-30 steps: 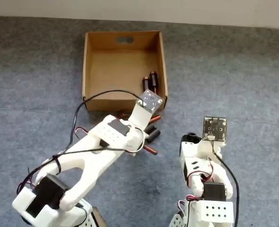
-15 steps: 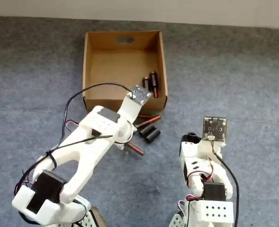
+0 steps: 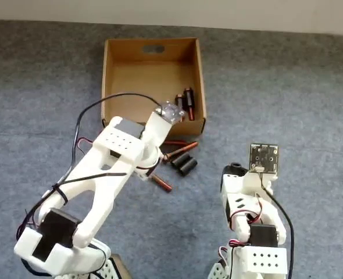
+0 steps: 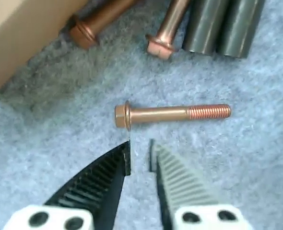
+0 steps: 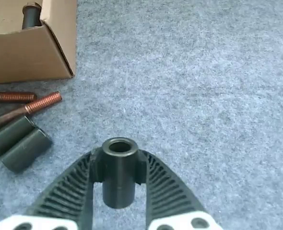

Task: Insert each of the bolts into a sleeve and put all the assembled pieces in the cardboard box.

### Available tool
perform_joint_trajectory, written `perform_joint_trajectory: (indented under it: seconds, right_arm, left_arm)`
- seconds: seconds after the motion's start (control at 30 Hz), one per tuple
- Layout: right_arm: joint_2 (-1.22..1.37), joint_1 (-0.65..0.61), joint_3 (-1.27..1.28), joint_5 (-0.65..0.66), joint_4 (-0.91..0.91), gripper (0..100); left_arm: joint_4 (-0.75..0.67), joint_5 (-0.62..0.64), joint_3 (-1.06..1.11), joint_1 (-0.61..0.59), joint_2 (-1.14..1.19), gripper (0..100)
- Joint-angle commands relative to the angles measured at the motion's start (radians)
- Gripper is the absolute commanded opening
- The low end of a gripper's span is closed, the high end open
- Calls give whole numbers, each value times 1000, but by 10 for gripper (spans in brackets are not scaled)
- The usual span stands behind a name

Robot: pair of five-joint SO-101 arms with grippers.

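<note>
My left gripper (image 4: 139,154) hovers just short of a copper bolt (image 4: 172,113) lying flat on the grey carpet, its jaws a narrow gap apart with nothing between them. Two more bolts (image 4: 91,26) and two dark sleeves (image 4: 223,24) lie beyond it by the cardboard box (image 4: 17,33). In the high view the left arm stretches over that bolt (image 3: 161,183) toward the box (image 3: 109,87), where assembled pieces (image 3: 186,102) lie in the right corner. My right gripper (image 5: 118,158) is shut on a dark sleeve (image 5: 120,172), its bore facing up, low on the right (image 3: 235,170).
The loose sleeves (image 3: 184,164) and bolts (image 3: 180,146) lie on the carpet just in front of the box's near right corner. In the right wrist view, the box corner (image 5: 41,57) and the two sleeves (image 5: 19,142) sit ahead of the held sleeve.
The left arm has swung left and toward the box, uncovering more of the bolt on the carpet. The right arm has kept still with its sleeve.
</note>
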Motion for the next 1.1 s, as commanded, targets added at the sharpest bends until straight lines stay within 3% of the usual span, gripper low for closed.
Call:
perform_joint_trajectory:
  seconds: [0.0,0.27,0.37,0.63,0.97,1.07]
  right_arm:
    - [-15,10,-7,-3,-8,6]
    - [-15,10,-5,-3,-8,6]
    - [-15,10,-5,-3,-8,6]
    - [-13,10,-5,-3,-8,6]
    - [-15,10,-5,-3,-8,6]
    - [-15,10,-5,-3,-8,6]
  left_arm:
    - [18,129,-24,2,-7,140]
    - [14,775,-24,12,2,143]
    - [-34,925,-21,12,2,144]
    - [-196,993,133,10,2,210]
    - [-311,1008,220,25,2,209]
    - [-310,1008,222,21,2,149]
